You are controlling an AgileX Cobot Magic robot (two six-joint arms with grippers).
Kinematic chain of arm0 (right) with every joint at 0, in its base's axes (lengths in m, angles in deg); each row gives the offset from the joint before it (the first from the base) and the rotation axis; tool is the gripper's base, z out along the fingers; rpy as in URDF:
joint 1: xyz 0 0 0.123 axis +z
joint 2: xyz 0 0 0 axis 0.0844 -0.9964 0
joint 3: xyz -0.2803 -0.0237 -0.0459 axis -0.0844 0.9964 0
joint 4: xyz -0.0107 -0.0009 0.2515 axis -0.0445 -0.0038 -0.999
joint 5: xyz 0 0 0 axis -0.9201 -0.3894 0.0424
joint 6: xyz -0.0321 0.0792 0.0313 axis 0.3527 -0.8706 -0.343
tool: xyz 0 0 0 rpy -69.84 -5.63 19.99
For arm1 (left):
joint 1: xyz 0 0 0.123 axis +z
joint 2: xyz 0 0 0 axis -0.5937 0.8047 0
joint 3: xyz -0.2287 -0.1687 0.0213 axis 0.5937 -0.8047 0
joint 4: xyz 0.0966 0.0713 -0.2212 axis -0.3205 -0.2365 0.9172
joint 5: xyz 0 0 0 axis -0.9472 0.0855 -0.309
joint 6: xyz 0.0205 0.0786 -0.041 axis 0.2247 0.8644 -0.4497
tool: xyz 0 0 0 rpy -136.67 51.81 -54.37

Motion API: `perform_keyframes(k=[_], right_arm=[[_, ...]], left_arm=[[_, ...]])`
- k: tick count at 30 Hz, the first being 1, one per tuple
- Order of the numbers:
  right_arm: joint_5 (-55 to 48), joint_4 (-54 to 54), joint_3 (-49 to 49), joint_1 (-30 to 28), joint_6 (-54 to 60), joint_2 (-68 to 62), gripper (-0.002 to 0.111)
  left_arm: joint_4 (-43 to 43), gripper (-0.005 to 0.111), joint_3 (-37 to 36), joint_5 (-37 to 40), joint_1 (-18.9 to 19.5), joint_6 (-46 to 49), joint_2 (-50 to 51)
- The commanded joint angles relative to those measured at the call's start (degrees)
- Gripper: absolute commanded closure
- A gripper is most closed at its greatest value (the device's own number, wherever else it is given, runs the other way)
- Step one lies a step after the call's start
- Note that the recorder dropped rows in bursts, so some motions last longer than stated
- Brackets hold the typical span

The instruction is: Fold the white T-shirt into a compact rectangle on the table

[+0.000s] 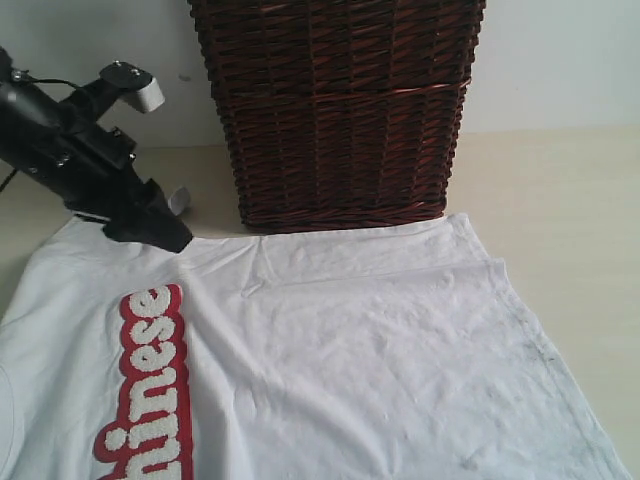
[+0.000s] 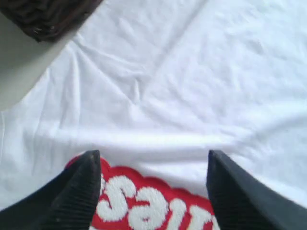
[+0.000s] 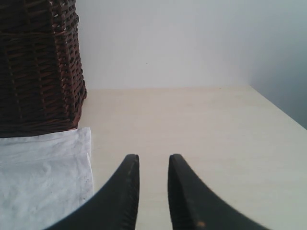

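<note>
Shirt: white cotton T-shirt (image 1: pixel 380 340), red lettered band, flat on pale beige table (image 1: pixel 560 200) for folding.
Left gripper (image 2: pixel 153 155): fingers wide apart over fabric, likely to pinch.
Right gripper (image 3: pixel 152 158): fingers narrowly apart, empty, beside shirt's edge.

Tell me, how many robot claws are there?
2. The left gripper hangs open over the shirt by its red lettering; the right gripper is over the table beside the shirt's edge. None seem hidden.

Our left arm (image 1: pixel 70 150) slants down low, left gripper (image 2: pixel 153 160) spread wide, holding nothing; our right gripper (image 3: pixel 153 163) hovers, jaws barely parted.
</note>
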Motion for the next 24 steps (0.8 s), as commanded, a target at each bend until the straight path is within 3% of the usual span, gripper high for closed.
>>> perform_keyframes(k=[1,9,13,16,18,20,24], right_arm=[[0.3,0.0,0.3,0.1,0.5,0.3,0.085],[0.3,0.0,0.3,0.1,0.5,0.3,0.085],[0.3,0.0,0.3,0.1,0.5,0.3,0.085],[0.3,0.0,0.3,0.1,0.5,0.3,0.085],[0.3,0.0,0.3,0.1,0.5,0.3,0.085],[0.3,0.0,0.3,0.1,0.5,0.3,0.085],[0.3,0.0,0.3,0.1,0.5,0.3,0.085]], left_arm=[[-4.1,0.046,-4.9,2.8,0.1,3.8,-10.0],[-4.8,0.048,-5.9,6.5,0.1,1.4,-18.9],[-2.6,0.064,-5.9,11.4,0.1,-1.1,-19.4],[3.2,0.075,-5.9,10.8,0.1,-1.0,-19.3],[2.4,0.076,-5.9,11.6,0.1,0.4,-19.3],[-0.9,0.063,-5.9,15.8,0.1,2.8,-19.3],[-11.5,0.013,-8.3,17.9,0.1,2.4,-19.3]])
